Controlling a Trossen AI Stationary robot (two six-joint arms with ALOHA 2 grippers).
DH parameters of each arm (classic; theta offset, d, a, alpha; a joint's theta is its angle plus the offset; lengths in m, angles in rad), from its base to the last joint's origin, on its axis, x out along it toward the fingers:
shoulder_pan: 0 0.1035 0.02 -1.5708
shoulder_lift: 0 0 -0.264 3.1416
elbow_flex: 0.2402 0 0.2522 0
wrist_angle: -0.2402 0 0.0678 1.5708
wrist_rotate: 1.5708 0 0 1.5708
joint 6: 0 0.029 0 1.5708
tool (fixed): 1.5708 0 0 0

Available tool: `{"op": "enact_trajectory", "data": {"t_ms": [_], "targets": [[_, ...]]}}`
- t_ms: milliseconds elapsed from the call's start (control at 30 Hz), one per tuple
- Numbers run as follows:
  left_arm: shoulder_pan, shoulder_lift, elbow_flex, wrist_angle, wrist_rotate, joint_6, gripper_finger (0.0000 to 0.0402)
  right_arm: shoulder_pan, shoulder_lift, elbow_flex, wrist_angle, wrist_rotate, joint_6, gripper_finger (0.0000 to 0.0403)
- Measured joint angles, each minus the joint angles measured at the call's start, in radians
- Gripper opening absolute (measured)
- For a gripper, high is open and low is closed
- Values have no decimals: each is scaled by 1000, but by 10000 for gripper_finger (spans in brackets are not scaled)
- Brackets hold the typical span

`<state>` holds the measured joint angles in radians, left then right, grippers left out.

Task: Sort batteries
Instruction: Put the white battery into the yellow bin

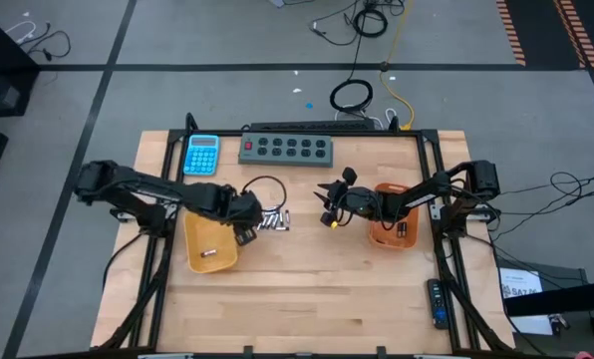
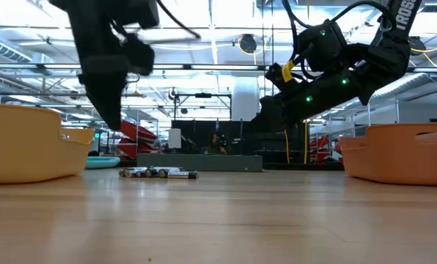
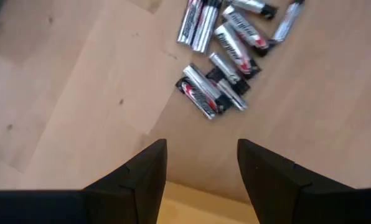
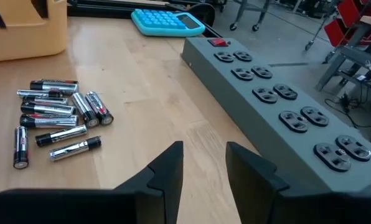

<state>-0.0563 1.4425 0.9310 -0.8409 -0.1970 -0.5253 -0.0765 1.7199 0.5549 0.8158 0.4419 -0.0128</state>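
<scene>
progress: early, one cell lies in the left tray, dark cells in the right tray, most unsorted | batteries: silvery-grey cells with dark ends, loose heap mid-desk between trays | left end effector: spread, empty, over its tray's right edge | right end effector: parted, empty, right of heap

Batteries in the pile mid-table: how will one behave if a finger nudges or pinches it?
The batteries are small smooth cylinders lying flat on the bare wooden table, so a sideways nudge probably rolls one. The shiny jackets look slippery, so an off-centre pinch may squirt it out. They look rigid. Several lie touching, so pushing one likely shifts its neighbours.
</scene>
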Motion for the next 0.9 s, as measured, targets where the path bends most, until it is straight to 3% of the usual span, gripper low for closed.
{"op": "enact_trajectory", "data": {"t_ms": [267, 500, 733, 900], "targets": [[101, 124, 0, 48, 3, 119, 205, 0, 0, 0, -5, -3, -11, 111], [145, 162, 0, 101, 5, 184, 205, -1, 0, 0, -5, -3, -18, 111], [200, 166, 1, 295, -13, 348, 205, -1, 0, 0, -5, -3, -25, 111], [251, 166, 1, 380, 31, 415, 205, -1, 0, 0, -5, -3, -25, 111]]}}
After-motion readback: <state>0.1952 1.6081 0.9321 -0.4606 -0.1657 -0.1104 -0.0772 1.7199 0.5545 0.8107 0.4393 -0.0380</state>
